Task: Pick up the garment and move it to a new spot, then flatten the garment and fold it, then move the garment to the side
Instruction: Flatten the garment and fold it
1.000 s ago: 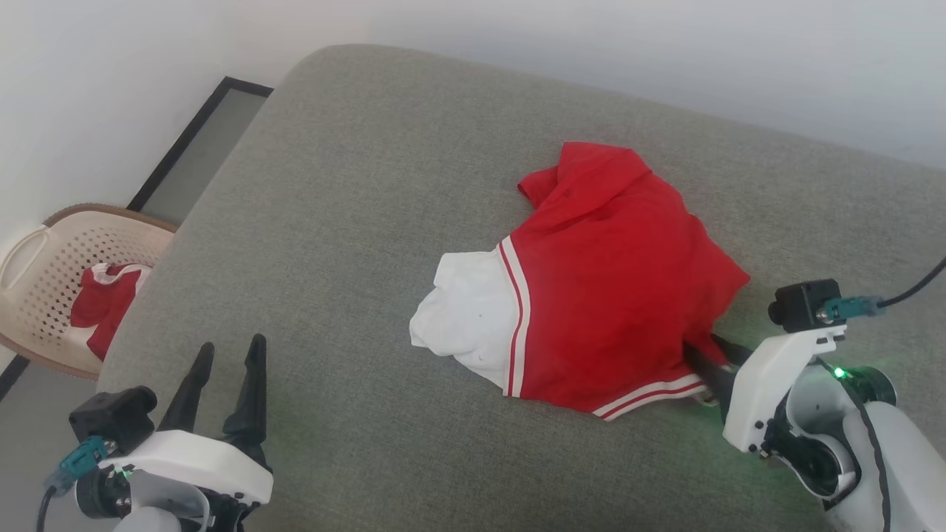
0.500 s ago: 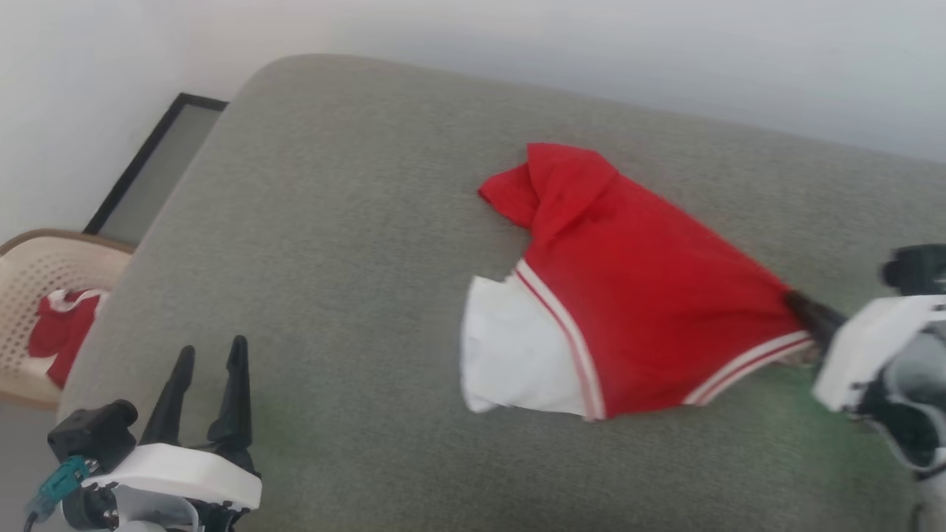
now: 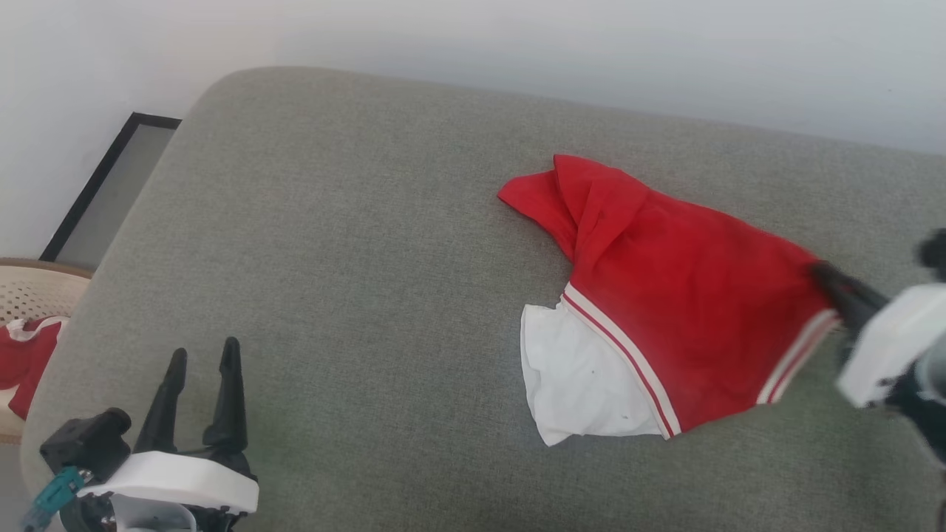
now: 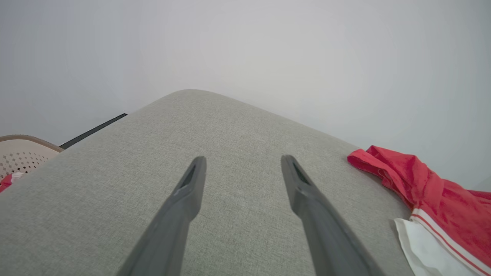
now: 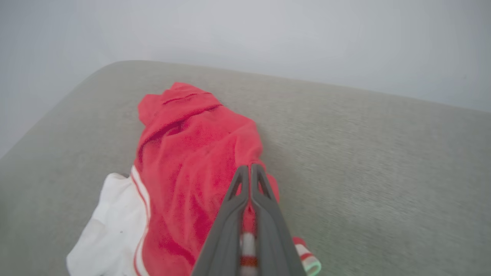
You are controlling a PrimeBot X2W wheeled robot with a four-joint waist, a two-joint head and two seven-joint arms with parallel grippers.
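Since 1 second ago, the right gripper (image 3: 826,275) has pinched shut on the striped hem corner of the garment (image 3: 665,295) and drawn it taut toward the right end of the grey cushion (image 3: 332,258); the head camera has swung too. Head view: the garment lies on the cushion's right half, its white lining toward the cushion's front edge, while the left gripper (image 3: 205,353) hovers near the cushion's front-left corner, its 2 fingers spread wide and holding nothing. Left wrist view: bare cushion shows between those fingers, the garment well apart. Right wrist view: the closed fingers clamp the hem. The lift probably needs enough height for the trailing cloth to clear the cushion, and a steady pace so the thin pinch does not slip.
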